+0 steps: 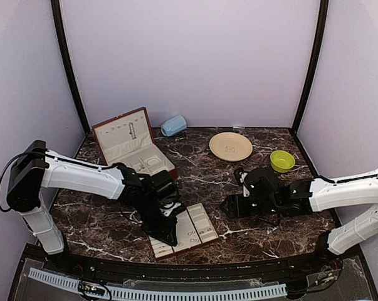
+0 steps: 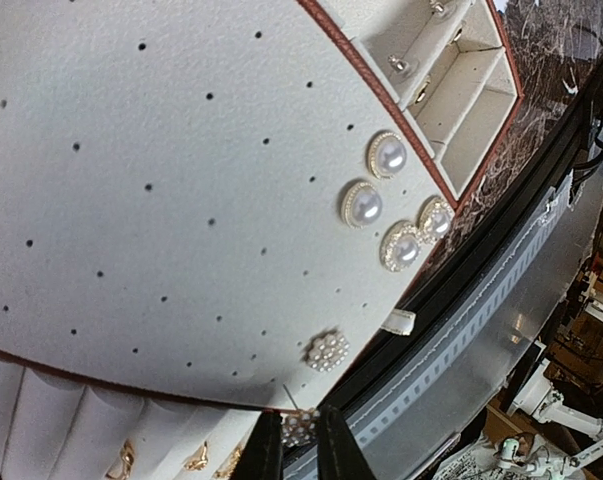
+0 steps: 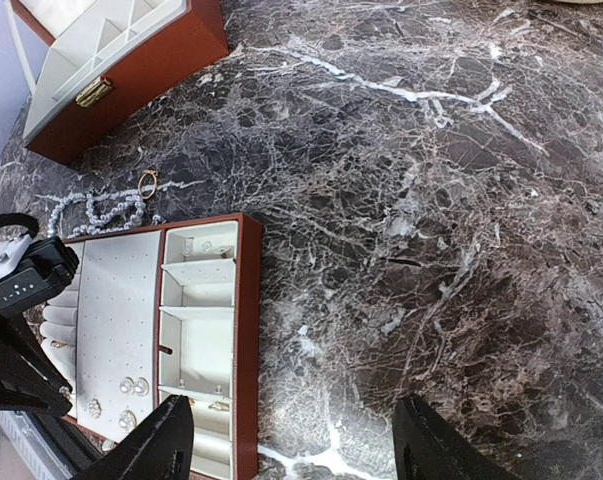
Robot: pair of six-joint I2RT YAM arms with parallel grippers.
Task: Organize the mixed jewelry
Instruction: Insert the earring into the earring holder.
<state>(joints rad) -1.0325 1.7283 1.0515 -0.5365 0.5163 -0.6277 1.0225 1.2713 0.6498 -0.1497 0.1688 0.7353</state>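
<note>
Left claw (image 2: 298,438) nearly closed, pinching cluster earring (image 2: 301,424) at lower edge of slotted tray (image 2: 181,150); right claw (image 3: 299,450) wide open, empty, bead strand (image 3: 96,210) far upper left.

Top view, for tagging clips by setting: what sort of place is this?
Probably a robot test booth: lilac walls around a marble table, left arm and right arm mounted at its edge.

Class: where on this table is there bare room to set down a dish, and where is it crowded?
Bare: marble between plate, box and tray; also right of the tray, under the open right gripper. Crowded: the tray's left side, where the left gripper pinches an earring and beads lie behind.
</note>
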